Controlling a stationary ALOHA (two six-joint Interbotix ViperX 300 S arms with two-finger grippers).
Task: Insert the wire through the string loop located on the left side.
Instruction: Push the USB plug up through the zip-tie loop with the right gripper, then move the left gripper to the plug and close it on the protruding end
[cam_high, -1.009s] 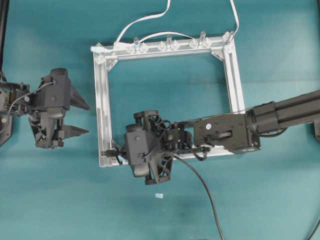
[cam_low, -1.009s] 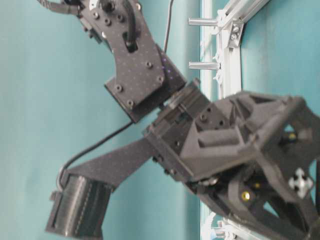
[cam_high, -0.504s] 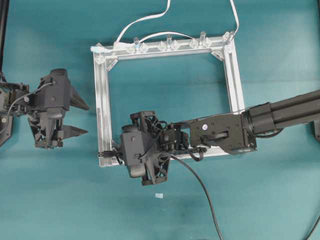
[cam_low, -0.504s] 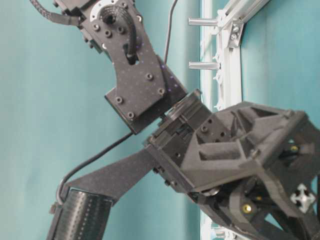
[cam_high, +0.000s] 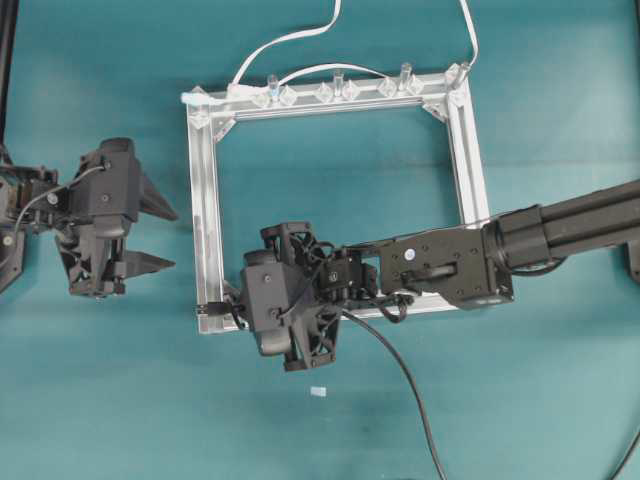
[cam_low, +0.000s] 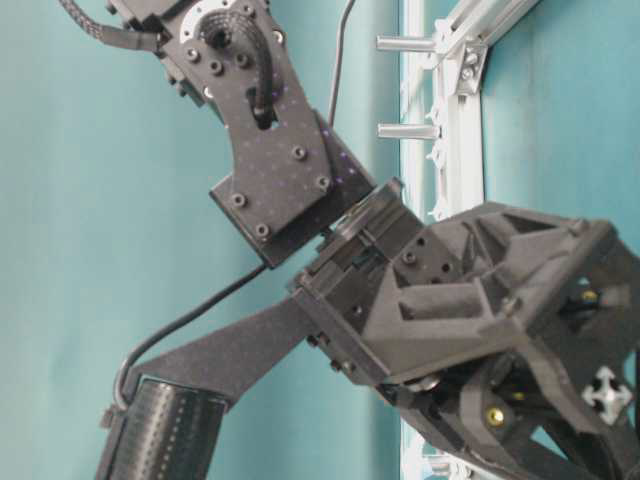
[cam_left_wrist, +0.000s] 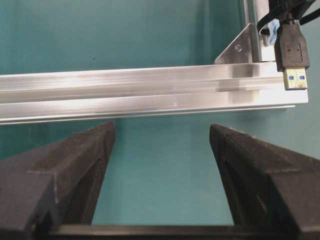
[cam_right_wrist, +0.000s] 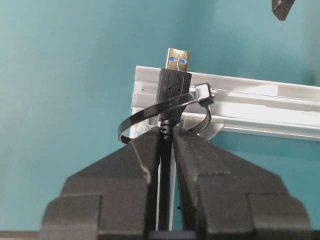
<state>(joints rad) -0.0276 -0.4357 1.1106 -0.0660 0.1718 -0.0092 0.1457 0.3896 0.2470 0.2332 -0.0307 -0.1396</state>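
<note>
1. Only in the right wrist view: the string loop (cam_right_wrist: 165, 112) circling the black plug of the wire (cam_right_wrist: 174, 87), with the metal tip poking out past it and past the edge of the silver frame (cam_right_wrist: 260, 107).
2. Only in the left wrist view: the same plug (cam_left_wrist: 292, 52) lying over the frame's corner (cam_left_wrist: 150, 92), tip reaching the outer edge of the rail, bare teal desk (cam_left_wrist: 160, 170) between rail and fingers.
3. Overhead: sits at the frame's lower left corner (cam_high: 212, 318), the right hand (cam_high: 237, 312) on top of it; cable (cam_high: 405, 385) trailing off toward the bottom edge. Loop too small to make out here.
4. Table-level: mostly filled by the right arm's dark housing (cam_low: 470, 300); frame rail (cam_low: 460, 130) and two pegs behind; plug and loop hidden.
5. Open desk (cam_high: 120, 400) left of the frame and below it; white flat cable (cam_high: 290, 40) curving off the frame's top rail.
6. Right hand: pressed together on the wire just behind the plug.
7. Left hand (cam_high: 158, 238): spread wide, holding nothing, near the frame's left rail, not touching it.
</note>
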